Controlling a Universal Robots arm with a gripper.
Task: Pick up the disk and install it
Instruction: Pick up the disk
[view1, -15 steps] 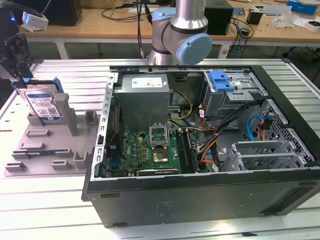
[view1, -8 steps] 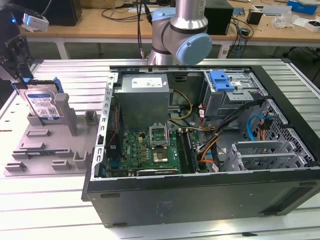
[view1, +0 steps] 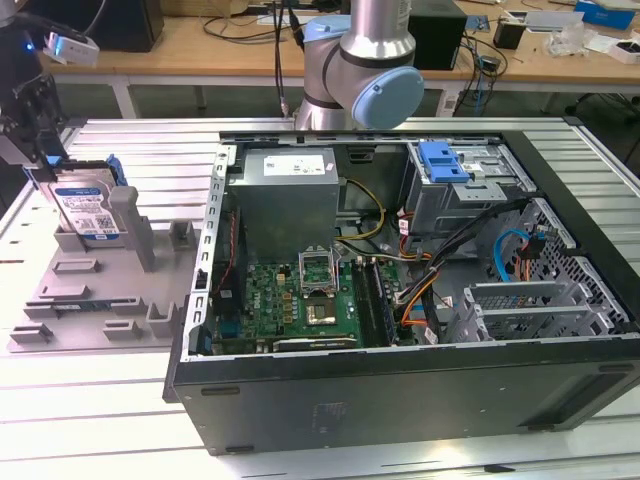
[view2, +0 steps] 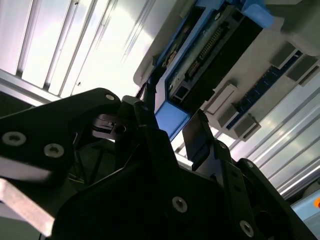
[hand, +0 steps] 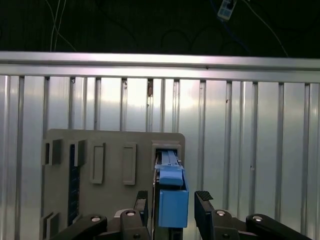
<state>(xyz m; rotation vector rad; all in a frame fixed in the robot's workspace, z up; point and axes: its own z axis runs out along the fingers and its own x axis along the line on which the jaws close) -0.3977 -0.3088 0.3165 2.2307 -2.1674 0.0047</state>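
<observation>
Okay, the gripper (view1: 45, 150) is over at the exterior view's left, hanging above the grey tray (view1: 90, 300) on the slatted metal table (view1: 100, 440), well apart from the open computer case (view1: 400, 385). The disk (view1: 88, 210) stands on edge in a slot of that tray, label facing out, with an upright post (view1: 125, 215) just beside it. I'd say it is parked upright so its top edge sticks up where a claw coming from above can reach it.

In the first wrist view the fingers (hand: 204, 212) sit on either side of the disk's blue carrier frame (hand: 172, 200), with a thin dark gap on each side. So the claw is partly open, straddling that edge, and as far as I can judge it has hold of nothing. The second wrist view agrees: a corner of the blue frame lies between the two black fingers, and the connector edge runs off toward the tray.

The disk is not lifted; its lower edge is seated in the slot. Install has not begun. The drive cage (view1: 445, 165) with the blue latch, at the far side of the case, is well apart from the disk.
</observation>
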